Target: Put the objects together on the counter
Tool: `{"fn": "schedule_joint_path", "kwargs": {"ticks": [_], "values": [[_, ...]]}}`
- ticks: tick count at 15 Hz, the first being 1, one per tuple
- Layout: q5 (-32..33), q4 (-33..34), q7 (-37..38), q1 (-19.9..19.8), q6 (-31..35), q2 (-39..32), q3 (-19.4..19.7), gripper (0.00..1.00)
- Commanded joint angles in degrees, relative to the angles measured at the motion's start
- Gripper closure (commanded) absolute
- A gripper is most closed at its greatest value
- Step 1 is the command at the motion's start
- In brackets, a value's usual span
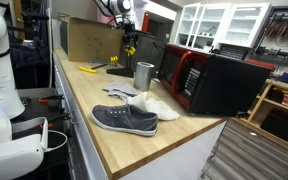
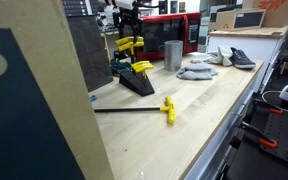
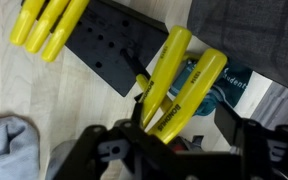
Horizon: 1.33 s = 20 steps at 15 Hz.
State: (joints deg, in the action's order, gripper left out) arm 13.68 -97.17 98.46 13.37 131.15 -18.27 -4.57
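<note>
So, keys (image 3: 179, 82): two yellow T-handles, seen in an exterior view (image 2: 129, 43) high over the rack at the far end of the counter, right under the gripper. At least one of their shafts sits in the rack; I cannot tell whether the other does too or hangs free.
Handling: judged light and stiff. The smooth plastic handles are likely slippery, and the thin steel shafts would make them swing or twist if held off-centre.
Hold: best across both handles at mid-length, where the shaft meets the handle.
Gripper (image 3: 174, 145): the jaws straddle the two handles and are set fairly wide. Contact is hidden, so I cannot tell whether it has hold of them.
Rack (image 3: 109, 45): a black wedge with holes, with three shorter keys (image 3: 49, 25) at its other end.
Loose key (image 2: 168, 108): lies flat on the wood, well apart from the rack.
Cup (image 2: 173, 53): metal, upright, near the rack.
Shoe (image 1: 124, 120): dark, well apart from the keys.
Counter (image 1: 154, 150): pale wood.
</note>
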Motion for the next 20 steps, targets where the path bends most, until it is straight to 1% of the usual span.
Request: {"fn": "schedule_joint_path", "kwargs": {"ticks": [1, 4, 6, 8, 11, 15, 20], "values": [[-0.3, 2.5, 2.2, 1.2, -0.6, -0.9, 1.1, 0.56], [-0.8, 2.7, 2.2, 1.2, -0.5, -0.5, 0.8, 0.80], [-1.2, 2.6, 2.7, 1.3, -0.4, -0.3, 0.7, 0.94], [-1.9, 2.2, 2.8, 1.4, -0.2, -0.1, 0.6, 0.95], [-2.5, 1.9, 2.5, 1.4, -0.8, 0.4, 0.4, 0.94], [-2.9, 1.6, 2.2, 1.4, -3.3, 1.7, 0.3, 0.94], [-1.5, 1.6, 2.9, 1.9, -6.8, 3.7, 0.4, 0.94]]}}
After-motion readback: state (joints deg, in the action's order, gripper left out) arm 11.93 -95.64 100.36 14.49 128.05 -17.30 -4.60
